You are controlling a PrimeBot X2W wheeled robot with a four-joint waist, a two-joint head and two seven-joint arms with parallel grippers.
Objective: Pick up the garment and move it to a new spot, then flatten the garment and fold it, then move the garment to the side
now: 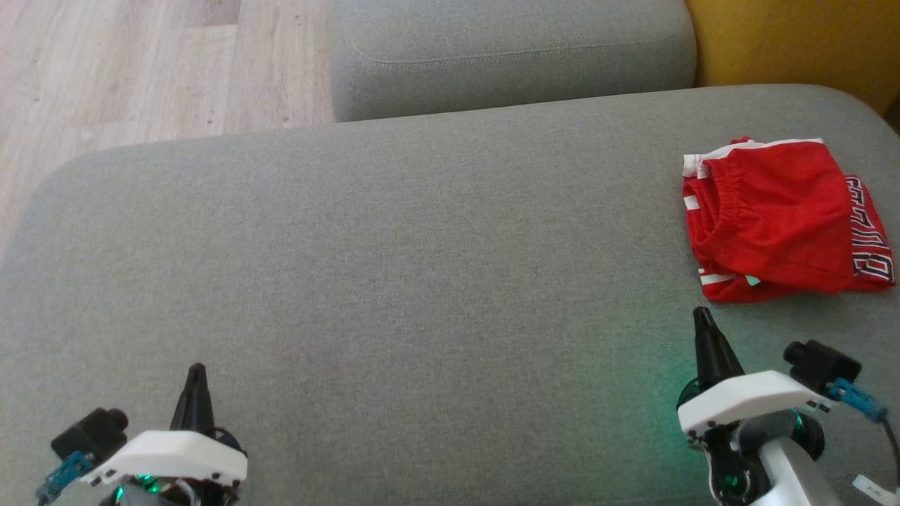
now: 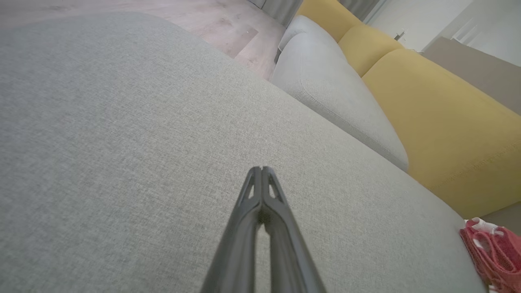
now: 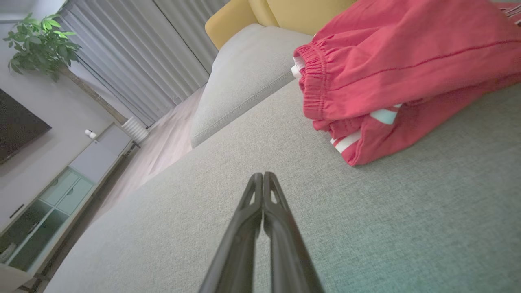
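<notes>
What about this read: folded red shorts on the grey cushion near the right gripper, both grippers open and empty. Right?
One point is wrong: both grippers are shut, not open. The wrist views show the left gripper and right gripper with fingertips pressed together. The rest stands: red shorts folded on the grey cushion near the right gripper, both empty.

Head view looks down on the grey sofa seat (image 1: 422, 246). Both wrist views skim low along it; all three share the red garment (image 1: 773, 218).

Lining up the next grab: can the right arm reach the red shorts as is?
Probably yes: the right gripper points at the red shorts with only bare grey cushion between them. Its jaws are shut, so they must open first.
</notes>
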